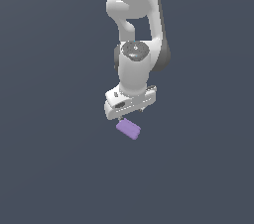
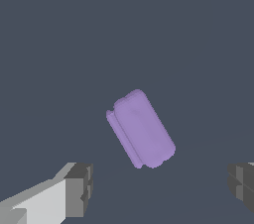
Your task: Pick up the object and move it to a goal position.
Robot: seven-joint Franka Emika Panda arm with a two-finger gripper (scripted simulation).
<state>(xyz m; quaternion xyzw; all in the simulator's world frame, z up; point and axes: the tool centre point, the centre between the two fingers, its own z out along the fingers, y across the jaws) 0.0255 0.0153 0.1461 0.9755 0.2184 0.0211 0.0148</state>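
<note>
In the wrist view the two dark grey fingers (image 2: pixel 79 191) stand wide apart, one at each side of the picture, with nothing between them, so the gripper (image 2: pixel 161 188) is open and holds nothing. One finger is carried on a pale grey bracket; the other shows only as a dark pad at the picture's edge.

Beyond the fingers lies the block (image 2: pixel 141 129), a small light-purple flat piece with rounded ends and a shallow groove along one long side. It lies flat on the plain dark grey floor (image 2: pixel 59 44), turned at a slant to the line between the fingers, and it touches neither of them.

In the exterior view the gripper (image 1: pixel 130 113) hangs at the end of the white arm (image 1: pixel 134 59), pointing down. The block (image 1: pixel 128 129) sits just below it and slightly toward the exterior view's right of the hand's near edge, close under the fingertips; whether there is any gap between them cannot be told there. The floor (image 1: pixel 49 168) is the same flat dark grey all around.
</note>
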